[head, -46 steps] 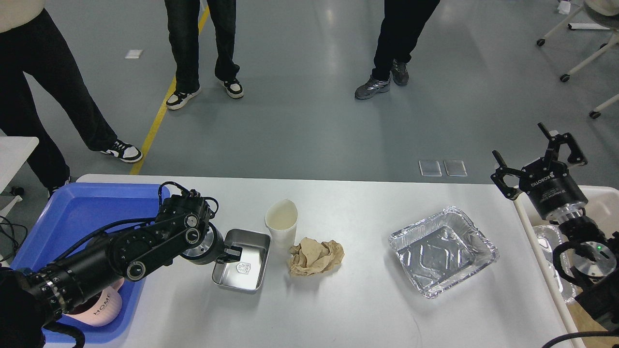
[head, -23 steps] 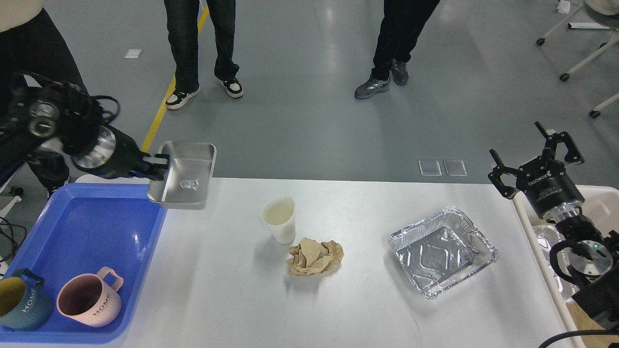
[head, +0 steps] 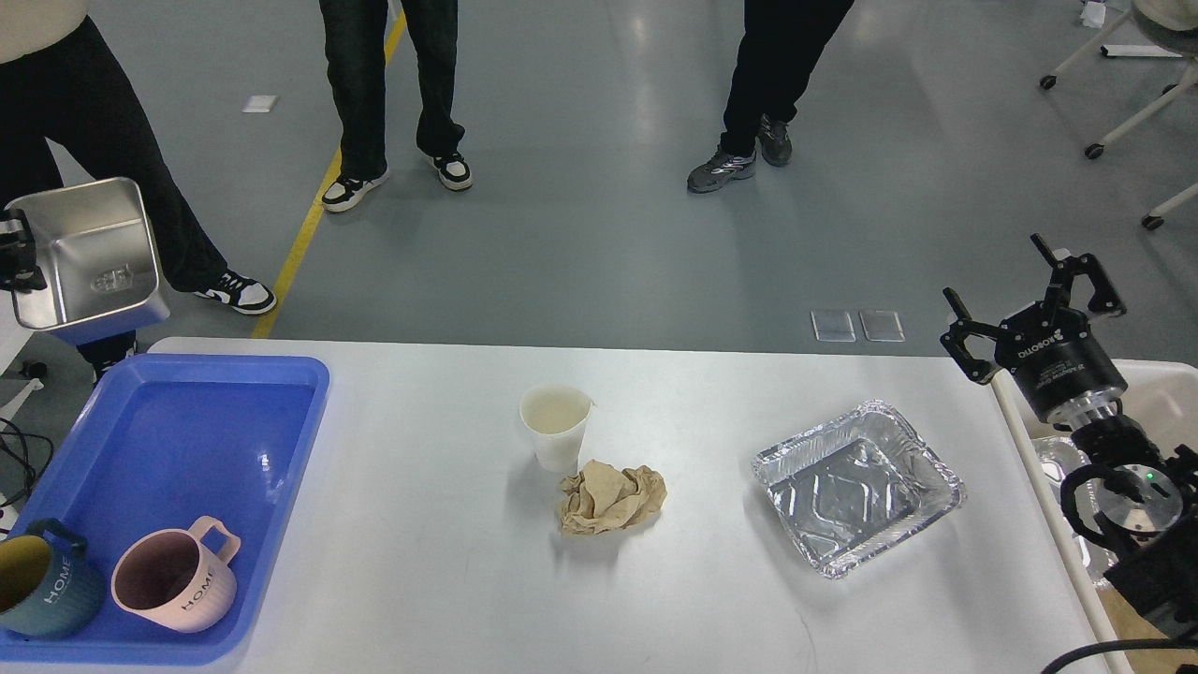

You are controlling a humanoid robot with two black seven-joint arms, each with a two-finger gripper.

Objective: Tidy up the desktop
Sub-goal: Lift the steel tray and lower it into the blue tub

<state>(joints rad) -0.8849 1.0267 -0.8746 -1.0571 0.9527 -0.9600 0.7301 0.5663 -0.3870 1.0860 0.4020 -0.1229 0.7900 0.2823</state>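
The white desktop (head: 449,599) carries a white paper cup (head: 557,427), a crumpled brown paper ball (head: 613,499) touching its base, and an empty foil tray (head: 856,485) to the right. My left gripper (head: 17,255) is at the far left edge, mostly cut off, shut on a steel tray (head: 89,251) held tilted in the air beyond the blue tray's far left corner. My right gripper (head: 1025,292) is open and empty, raised above the table's right end.
A blue plastic tray (head: 168,440) at the left holds a pink mug (head: 176,580) and a teal mug (head: 42,585). A cream bin (head: 1170,393) stands at the right edge behind my right arm. Three people stand on the floor beyond the table.
My left gripper carried the steel tray from the desktop beside the cup up and left, now past the blue tray's far corner. The cup shifted slightly. The right gripper barely moved.
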